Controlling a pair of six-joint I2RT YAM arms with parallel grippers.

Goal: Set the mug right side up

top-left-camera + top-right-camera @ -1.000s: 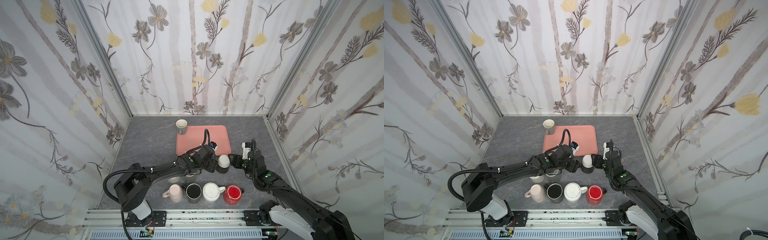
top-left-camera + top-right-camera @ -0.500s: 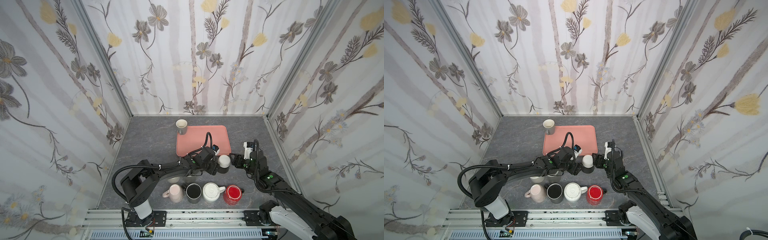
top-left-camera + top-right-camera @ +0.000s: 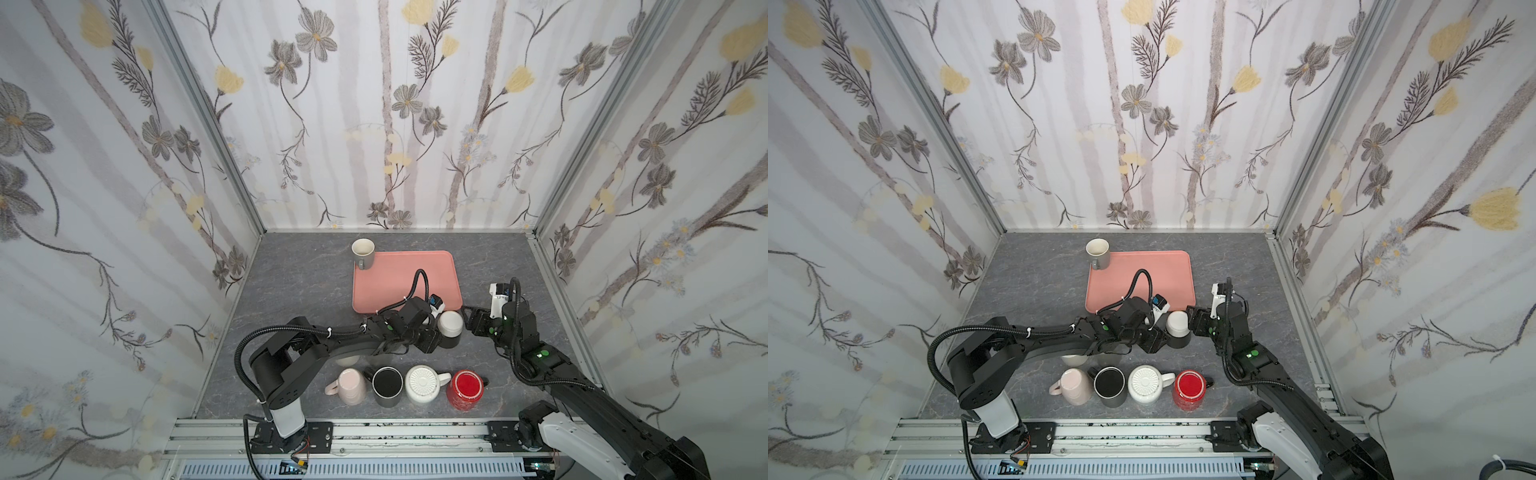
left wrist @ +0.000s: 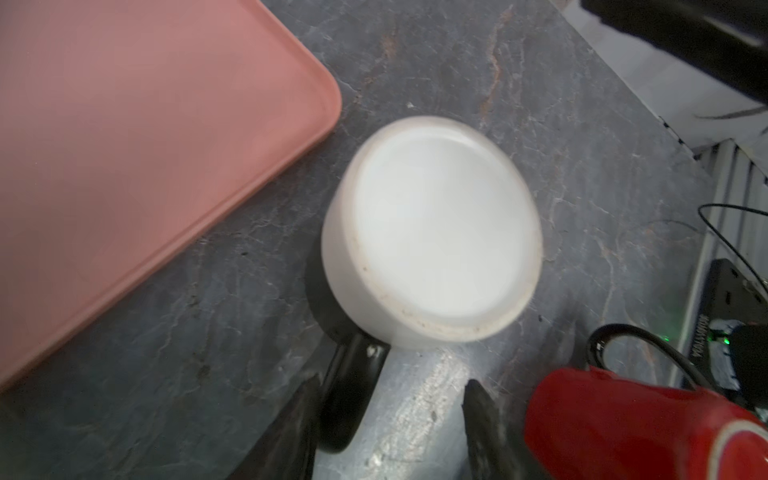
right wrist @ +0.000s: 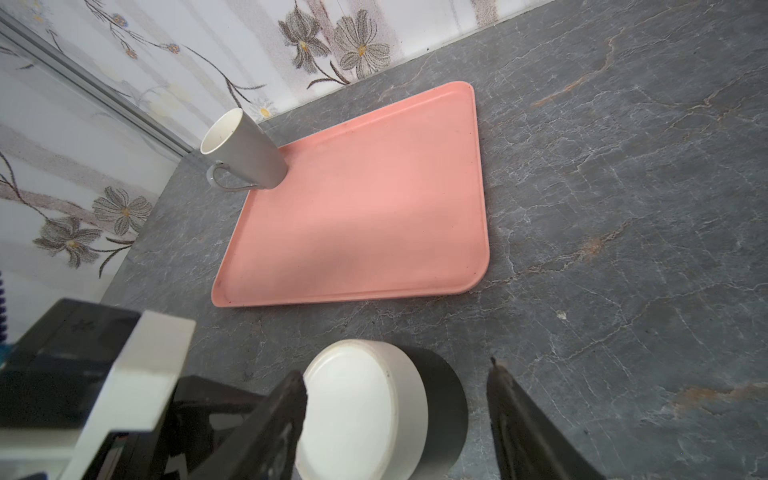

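Left gripper (image 4: 390,384) straddles the black handle (image 4: 353,390) of the upside-down mug (image 4: 436,224), jaws apart, unclamped; right gripper (image 5: 397,370) gapes just beside it. Mug stands on the worktop (image 3: 311,299) off the pink tray (image 3: 399,274) corner, red mug (image 3: 464,388) near

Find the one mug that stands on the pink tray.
The tall pale mug at the far left corner of the tray, mouth up. Every other visible mug sits on the grey tabletop, off the tray.
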